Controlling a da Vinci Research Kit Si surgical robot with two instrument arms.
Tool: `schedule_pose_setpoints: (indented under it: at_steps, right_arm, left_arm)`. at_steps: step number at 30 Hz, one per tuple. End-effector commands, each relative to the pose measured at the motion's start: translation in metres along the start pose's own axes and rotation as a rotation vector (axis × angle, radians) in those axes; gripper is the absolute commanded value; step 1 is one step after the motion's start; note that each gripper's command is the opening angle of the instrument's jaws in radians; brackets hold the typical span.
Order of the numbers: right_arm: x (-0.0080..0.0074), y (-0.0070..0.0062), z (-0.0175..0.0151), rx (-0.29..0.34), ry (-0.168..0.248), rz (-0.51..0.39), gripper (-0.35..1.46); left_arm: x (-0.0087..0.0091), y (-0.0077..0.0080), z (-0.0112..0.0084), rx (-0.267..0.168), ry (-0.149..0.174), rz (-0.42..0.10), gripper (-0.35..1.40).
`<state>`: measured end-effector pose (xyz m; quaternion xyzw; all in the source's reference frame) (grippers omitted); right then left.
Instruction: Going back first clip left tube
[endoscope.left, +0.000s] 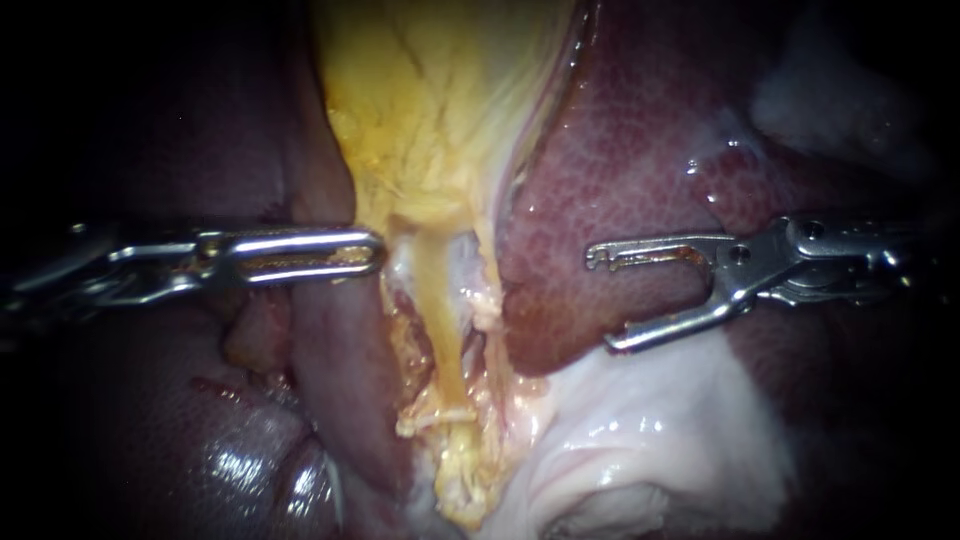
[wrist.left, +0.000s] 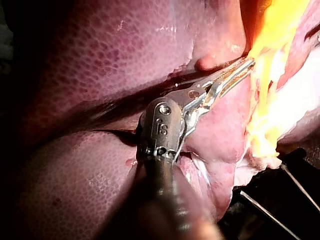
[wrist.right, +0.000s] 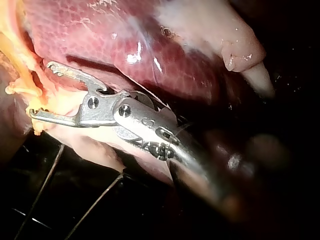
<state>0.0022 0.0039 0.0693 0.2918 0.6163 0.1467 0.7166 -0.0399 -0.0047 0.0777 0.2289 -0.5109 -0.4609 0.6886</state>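
The left instrument (endoscope.left: 372, 251) is bright polished steel. It has two long, narrow jaws slotted along their length, hinged on a small pin to a rounded knuckle that carries round screws and stamped marks, with a dark shaft behind. The right instrument (endoscope.left: 600, 300) is the same silver metal, with slimmer jaws notched and hooked at the tips, round pivot pins, and a stamped knuckle of its own.

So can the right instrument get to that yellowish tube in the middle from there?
Probably yes. The right instrument is open and points at the yellowish tube, with only a bulge of liver between them. The left instrument sits on the tube's other side, out of the way.
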Motion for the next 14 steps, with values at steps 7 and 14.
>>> schedule_pose_setpoints:
  at_steps: [7,14]
  right_arm:
    - [0.0000,0.0000,0.0001,0.000,0.000,0.000,0.60]
    - [0.0000,0.0000,0.0000,-0.001,0.001,0.002,0.60]
  left_arm:
    - [0.0004,-0.0002,0.0005,0.001,0.008,0.003,-0.35]
    - [0.0004,-0.0002,0.0005,0.001,0.008,0.003,-0.35]
